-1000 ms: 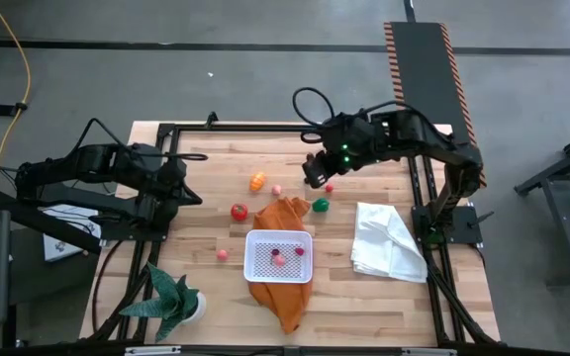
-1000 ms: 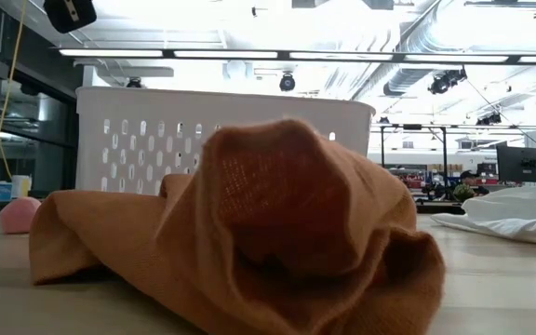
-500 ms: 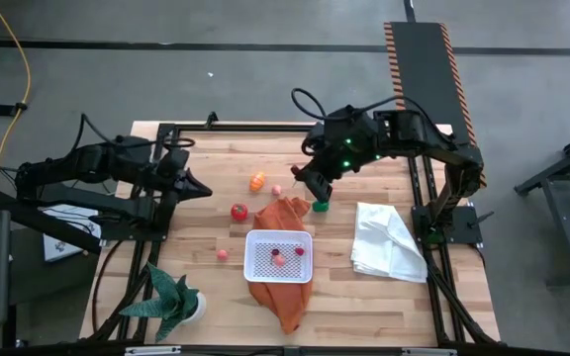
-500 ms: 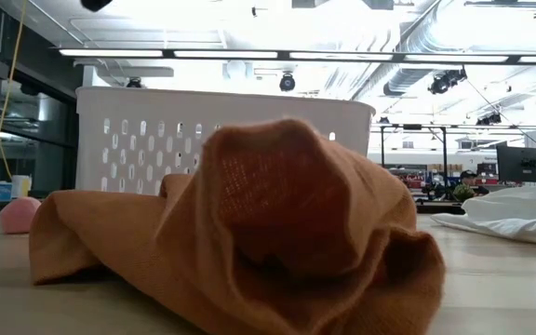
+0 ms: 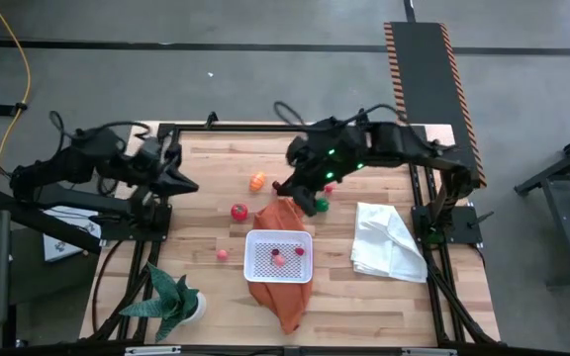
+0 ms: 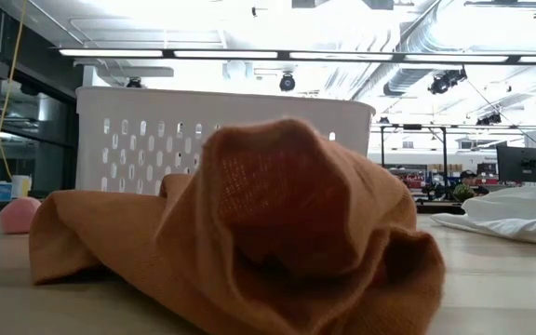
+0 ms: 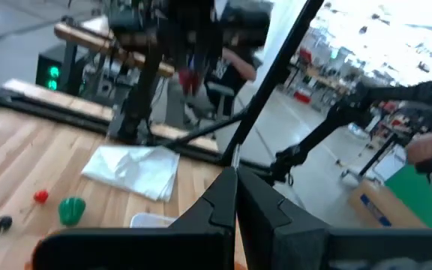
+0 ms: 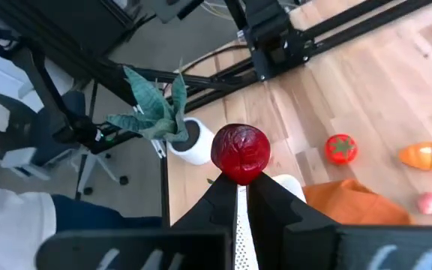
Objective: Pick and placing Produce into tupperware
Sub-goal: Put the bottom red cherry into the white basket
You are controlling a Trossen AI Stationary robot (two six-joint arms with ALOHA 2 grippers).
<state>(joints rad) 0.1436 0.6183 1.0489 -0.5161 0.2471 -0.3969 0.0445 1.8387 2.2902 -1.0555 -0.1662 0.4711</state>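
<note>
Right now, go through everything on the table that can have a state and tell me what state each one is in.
right gripper: shut on the dark red fruit, lifted off the table
left gripper: shut, empty, over the table's left side
tupperware: open, upright on the orange cloth, a few pieces inside
orange cloth: crumpled
white cloth: crumpled
potted plant: upright

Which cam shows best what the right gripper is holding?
Right wrist view: the dark red produce piece sits pinched at the right gripper tips. High view shows the piece too, but small. Low and left wrist views miss it.
</note>
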